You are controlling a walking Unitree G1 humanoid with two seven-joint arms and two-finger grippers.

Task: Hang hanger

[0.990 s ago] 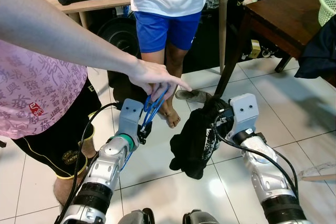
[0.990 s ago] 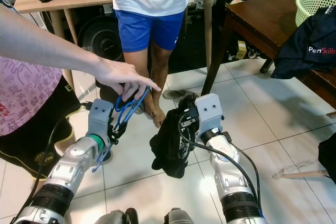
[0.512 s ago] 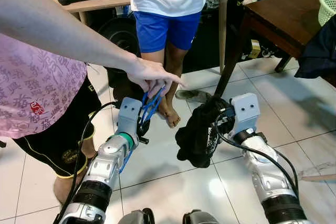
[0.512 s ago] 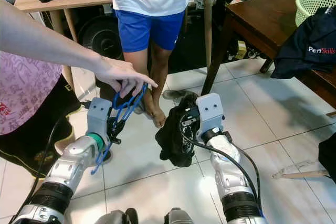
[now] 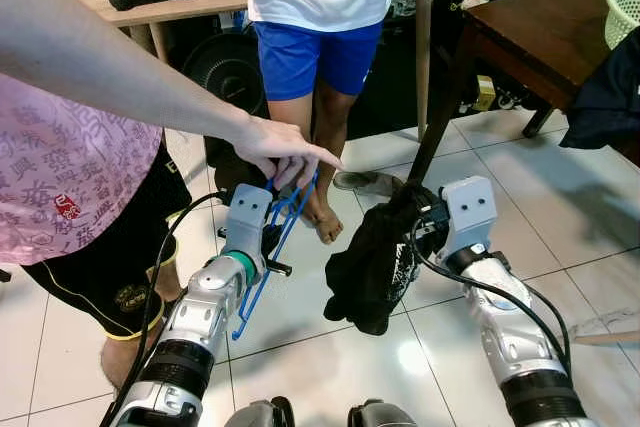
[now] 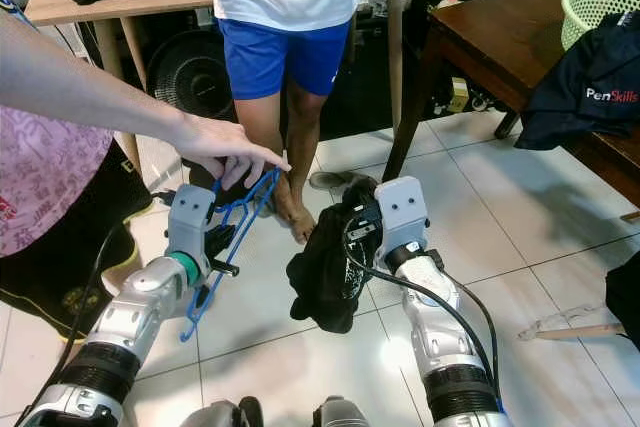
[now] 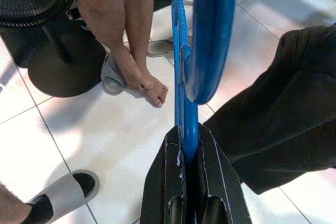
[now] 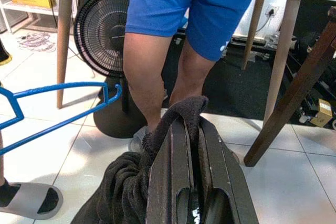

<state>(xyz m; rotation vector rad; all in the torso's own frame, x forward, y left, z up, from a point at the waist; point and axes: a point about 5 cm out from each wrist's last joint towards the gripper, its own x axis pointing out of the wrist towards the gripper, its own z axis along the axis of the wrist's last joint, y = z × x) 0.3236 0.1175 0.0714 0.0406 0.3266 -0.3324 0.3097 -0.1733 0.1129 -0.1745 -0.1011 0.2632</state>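
A blue plastic hanger (image 5: 262, 269) slants down and to the left from a person's hand (image 5: 280, 150), which touches its upper end. My left gripper (image 5: 270, 238) is shut on the hanger's thin bar, and the left wrist view shows the bar (image 7: 187, 129) pinched between the black fingers. My right gripper (image 5: 424, 223) is shut on a black garment (image 5: 374, 269) that hangs in a bunch over the tiled floor. In the right wrist view the cloth (image 8: 178, 113) drapes over the fingertips, with the hanger (image 8: 63, 87) off to one side.
A person in blue shorts (image 5: 318, 52) stands barefoot just ahead. A person in a pink shirt (image 5: 70, 177) is close on the left. A dark wooden table (image 5: 540, 27) with a green basket (image 5: 625, 7) and dark clothes stands right. A floor fan (image 5: 228, 67) is behind.
The hanger has swung so its lower end now hangs further down beside my left arm. The person's hand stays on its top. The black garment has sagged slightly.
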